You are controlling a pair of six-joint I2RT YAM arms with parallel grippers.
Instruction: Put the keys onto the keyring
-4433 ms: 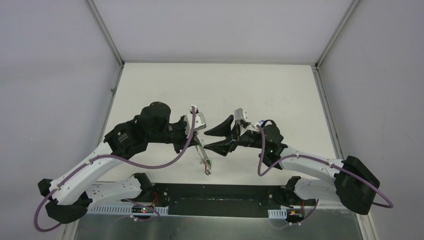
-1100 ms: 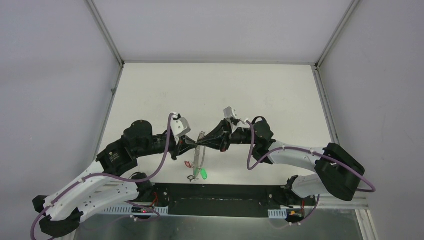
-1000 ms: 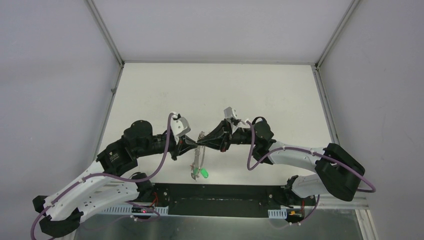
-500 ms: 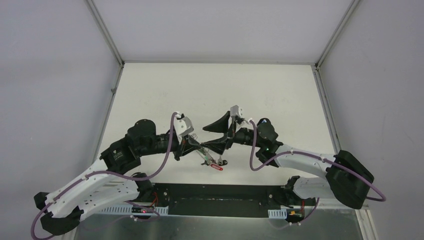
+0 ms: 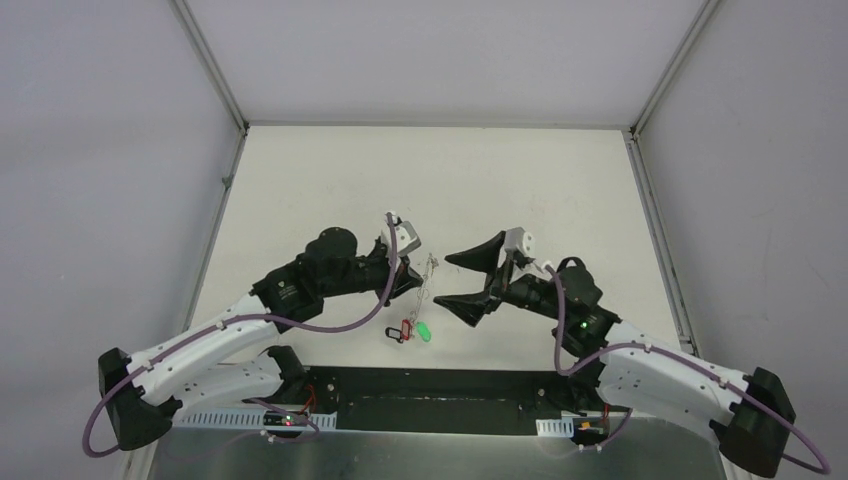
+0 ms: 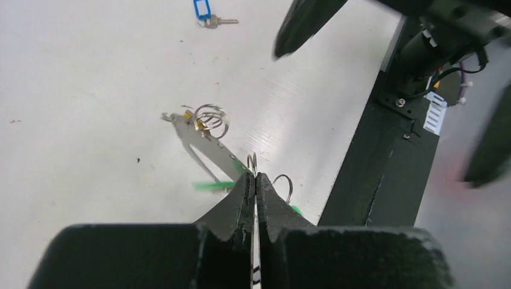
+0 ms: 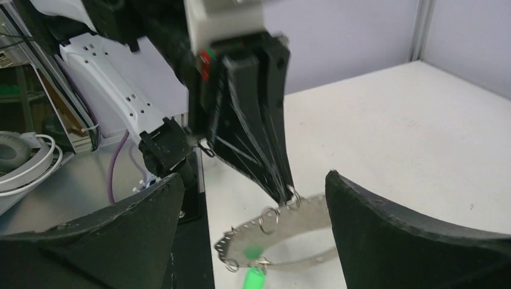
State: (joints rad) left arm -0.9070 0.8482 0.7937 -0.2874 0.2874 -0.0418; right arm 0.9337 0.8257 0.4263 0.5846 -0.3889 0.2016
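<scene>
The left gripper (image 6: 253, 176) has its jaws pressed together on the thin edge of the keyring (image 7: 304, 208), a flat silvery band carried clear of the table (image 5: 330, 180) a little toward 6 o'clock from its middle. Several small split rings (image 6: 211, 118) are threaded along the band. In the overhead view a red-tagged key (image 5: 404, 329) and a green-tagged key (image 5: 425, 332) hang off the band's low end, at 6 o'clock from the pinch. The right gripper (image 5: 445, 281) sits at 3 o'clock of the band with its jaws spread wide and nothing between them, its tips near the metal but apparently apart from it. A blue-tagged key (image 6: 203, 12) lies loose on the table, seen only at 12 o'clock in the left wrist view, so the job looks partly done, with that key not yet threaded. The main risk seems to be the grip itself. Such a narrow bite on a slick edge may let the band pivot or slide out under the weight of the hanging keys, most of all if the arm moves sharply and sets them swinging. If the right jaws close off-line they could push the band rather than clamp it, twisting it out of the left pinch. The blue-tagged key lies flat on the surface, so an attempt to pick it up could skid it away or scrape the fingertips on the table.
</scene>
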